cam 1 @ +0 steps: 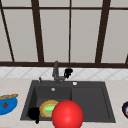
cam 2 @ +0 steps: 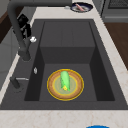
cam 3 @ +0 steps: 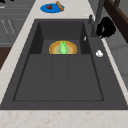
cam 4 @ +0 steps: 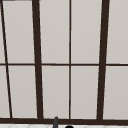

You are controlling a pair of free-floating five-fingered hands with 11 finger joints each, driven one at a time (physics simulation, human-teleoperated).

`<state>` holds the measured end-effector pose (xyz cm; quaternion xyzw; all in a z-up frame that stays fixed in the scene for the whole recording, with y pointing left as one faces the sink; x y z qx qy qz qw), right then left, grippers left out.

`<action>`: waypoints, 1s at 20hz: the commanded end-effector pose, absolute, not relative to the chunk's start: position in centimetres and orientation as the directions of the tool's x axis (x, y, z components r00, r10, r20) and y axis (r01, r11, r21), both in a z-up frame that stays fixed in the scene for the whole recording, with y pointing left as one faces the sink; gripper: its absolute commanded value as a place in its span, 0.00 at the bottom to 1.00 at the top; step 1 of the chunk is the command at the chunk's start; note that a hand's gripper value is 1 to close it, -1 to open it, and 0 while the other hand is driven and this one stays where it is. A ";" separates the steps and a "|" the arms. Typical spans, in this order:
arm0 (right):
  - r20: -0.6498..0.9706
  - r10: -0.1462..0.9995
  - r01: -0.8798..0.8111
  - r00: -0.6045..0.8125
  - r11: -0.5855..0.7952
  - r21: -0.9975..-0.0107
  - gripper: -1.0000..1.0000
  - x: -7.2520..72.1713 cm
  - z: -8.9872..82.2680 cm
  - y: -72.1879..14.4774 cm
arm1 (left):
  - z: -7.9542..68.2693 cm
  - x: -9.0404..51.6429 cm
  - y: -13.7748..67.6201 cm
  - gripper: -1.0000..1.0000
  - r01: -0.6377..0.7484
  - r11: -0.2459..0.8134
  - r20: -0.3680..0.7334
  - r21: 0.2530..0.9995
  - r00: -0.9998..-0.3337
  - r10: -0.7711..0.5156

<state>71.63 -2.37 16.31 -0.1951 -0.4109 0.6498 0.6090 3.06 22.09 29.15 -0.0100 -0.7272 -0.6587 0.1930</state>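
My right hand hovers just right of the dark faucet, at the back of the sink, fingers curled with nothing in them. It shows beside the faucet stem in the left side view, in the right side view, and its top edge in the upper view. My left hand hangs at the sink's front left corner, next to a yellow plate. A green vegetable lies on that plate in the left basin. A big red ball sits in front of the plate.
The black sink has a deep left basin and a shallow right drainer. A blue plate with food rests on the left counter, and another plate on the right one. A window fills the wall behind.
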 end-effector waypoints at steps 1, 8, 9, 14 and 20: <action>0.252 0.959 -0.673 -0.128 0.103 -0.732 1.00 72.8 17.9 -0.8 | 29.2 3.1 22.1 0.50 0.269 0.132 0.294 0.954 -0.925 -0.240; 0.246 0.962 -0.681 -0.115 0.104 -0.725 1.00 72.8 17.8 -0.6 | 29.2 3.1 22.1 0.50 0.269 0.132 0.294 0.954 -0.925 -0.240; 0.246 0.963 -0.682 -0.113 0.105 -0.724 1.00 72.8 17.8 -0.6 | 29.2 3.1 22.1 0.50 0.269 0.132 0.294 0.954 -0.925 -0.240; 0.233 0.959 -0.632 -0.159 0.083 -0.771 0.00 71.7 16.4 -1.8 | 29.2 3.1 22.1 0.50 0.269 0.132 0.294 0.954 -0.925 -0.240; 0.247 0.952 -0.635 -0.182 0.078 -0.768 0.00 70.4 18.5 -4.6 | 29.2 3.1 22.1 0.50 0.269 0.132 0.294 0.954 -0.925 -0.240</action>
